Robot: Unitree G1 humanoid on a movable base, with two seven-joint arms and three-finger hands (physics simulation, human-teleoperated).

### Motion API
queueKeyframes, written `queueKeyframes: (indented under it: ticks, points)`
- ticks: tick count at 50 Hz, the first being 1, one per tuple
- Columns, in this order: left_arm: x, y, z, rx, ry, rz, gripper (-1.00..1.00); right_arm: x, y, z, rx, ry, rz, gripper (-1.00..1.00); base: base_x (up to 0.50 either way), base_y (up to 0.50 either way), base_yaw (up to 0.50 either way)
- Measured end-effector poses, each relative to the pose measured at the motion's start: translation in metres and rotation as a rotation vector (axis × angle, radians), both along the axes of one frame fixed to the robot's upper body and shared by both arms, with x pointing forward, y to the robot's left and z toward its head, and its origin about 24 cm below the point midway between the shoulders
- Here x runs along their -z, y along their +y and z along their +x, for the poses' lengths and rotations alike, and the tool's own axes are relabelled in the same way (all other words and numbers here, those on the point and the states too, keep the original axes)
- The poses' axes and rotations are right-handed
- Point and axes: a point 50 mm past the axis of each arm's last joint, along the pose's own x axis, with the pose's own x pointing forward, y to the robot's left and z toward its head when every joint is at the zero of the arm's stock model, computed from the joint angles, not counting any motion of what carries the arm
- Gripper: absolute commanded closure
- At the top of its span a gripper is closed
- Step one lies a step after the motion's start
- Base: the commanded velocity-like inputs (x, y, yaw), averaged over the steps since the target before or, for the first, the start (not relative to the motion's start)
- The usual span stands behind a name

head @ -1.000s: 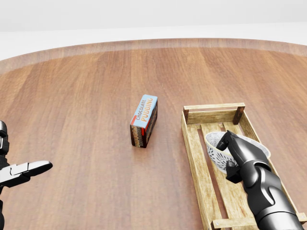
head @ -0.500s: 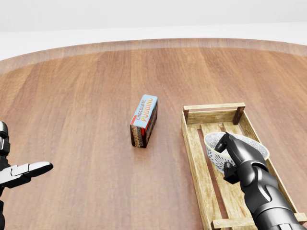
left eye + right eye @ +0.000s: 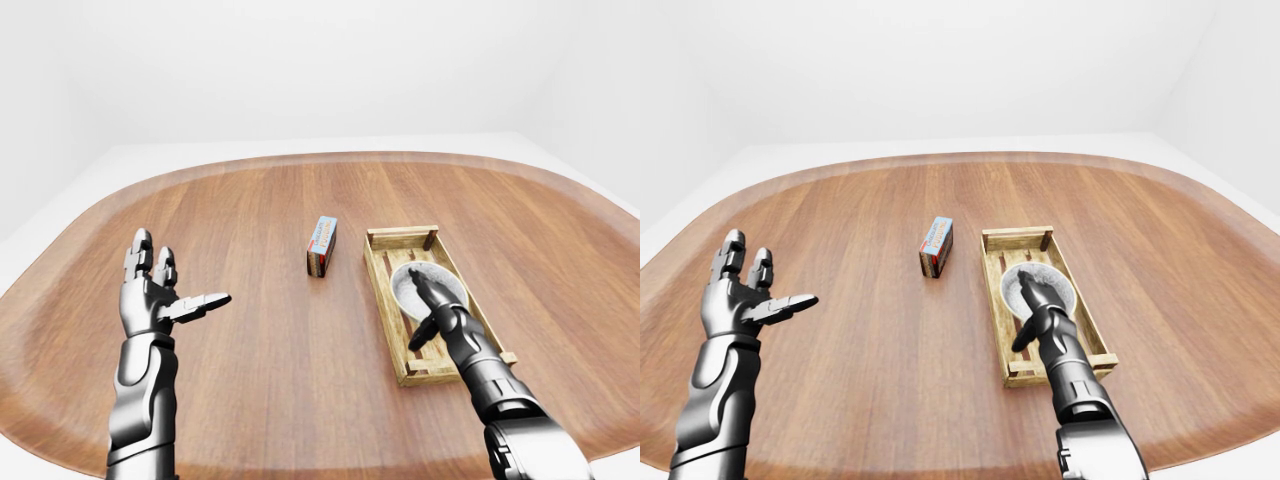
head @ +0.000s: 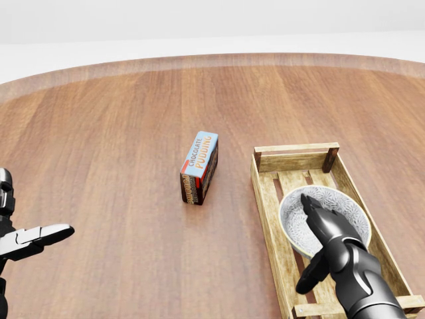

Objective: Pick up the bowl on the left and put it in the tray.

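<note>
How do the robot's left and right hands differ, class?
The left hand stands upright above the table; the right hand angles down over the bowl in the tray. The left hand is far from the bowl; the right hand is at it. Both are open, empty.

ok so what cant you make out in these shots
bowl near rim: head view, right hand covers it
tray floor beneath the bowl: all views, bowl hides it
left hand: head view, left edge cuts most of it off
chocolate pudding box small print: eye views, too small
</note>
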Motion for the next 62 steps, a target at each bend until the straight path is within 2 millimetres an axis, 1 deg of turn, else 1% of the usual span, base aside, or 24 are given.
queueKeyframes:
  ticks: [8, 13, 21, 31, 39, 47, 56, 62]
  points:
    - [0.001, -0.001, 0.001, 0.003, 0.000, -0.003, -1.00, -0.002, 0.000, -0.002, -0.018, 0.004, -0.003, -1.00, 0.00, 0.00, 0.00]
    - [0.001, -0.002, 0.002, 0.005, 0.001, -0.004, -1.00, -0.008, 0.000, -0.001, -0.036, -0.009, -0.011, -1.00, 0.00, 0.00, 0.00]
    - [0.002, -0.004, 0.002, 0.008, 0.004, -0.004, -1.00, -0.032, 0.000, 0.006, -0.089, -0.065, -0.046, -1.00, 0.00, 0.00, 0.00]
    - [0.003, -0.004, 0.002, 0.010, 0.006, -0.004, -1.00, -0.071, 0.013, 0.013, -0.178, -0.155, -0.101, -1.00, 0.00, 0.00, 0.00]
    - [0.003, -0.005, 0.002, 0.012, 0.005, -0.004, -1.00, -0.111, 0.030, 0.010, -0.274, -0.218, -0.192, -1.00, 0.00, 0.00, 0.00]
    - [0.001, -0.006, 0.002, 0.015, 0.001, -0.004, -1.00, -0.158, 0.045, 0.000, -0.332, -0.278, -0.301, -1.00, 0.00, 0.00, 0.00]
    - [0.000, -0.006, 0.002, 0.018, -0.001, -0.005, -1.00, -0.214, 0.056, -0.021, -0.275, -0.518, -0.442, -1.00, 0.00, 0.00, 0.00]
    - [-0.001, -0.006, 0.001, 0.019, -0.002, -0.006, -1.00, -0.244, 0.062, -0.040, -0.209, -0.670, -0.520, -1.00, 0.00, 0.00, 0.00]
